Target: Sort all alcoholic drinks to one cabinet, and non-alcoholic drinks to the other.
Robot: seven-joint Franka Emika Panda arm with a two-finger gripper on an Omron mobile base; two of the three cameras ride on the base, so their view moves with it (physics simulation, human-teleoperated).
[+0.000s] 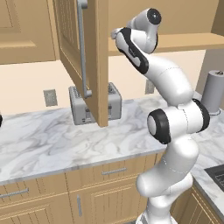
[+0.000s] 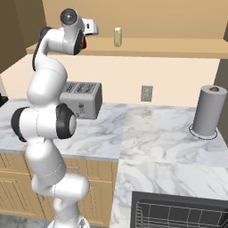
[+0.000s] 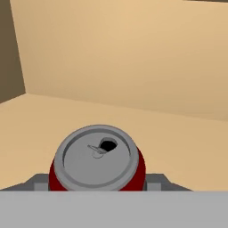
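Light-wood wall cabinet [image 1: 92, 52] above a white marble surface [image 1: 52, 140], door swung wide, plain tan shelf [image 2: 178, 46] exposed. Looks like the placing step for the short red cylindrical can with a silver top [image 3: 97, 160]: pinched between the two dark fingertips of the claw [image 3: 97, 183], seen from above inside the tan cabinet, close over the shelf floor. Cannot tell whether its base already touches the shelf. Next move probably calls for lowering until seated, spreading the fingers, then backing straight out without tipping the can. White arm reared high from the base, elbow bent, wrist reaching level into the cabinet's left end. Small pale yellowish can [image 2: 117, 37] standing further right along the shelf, well apart. Silver toaster [image 2: 82, 99] and grey paper-towel roll [image 2: 208, 111] below.
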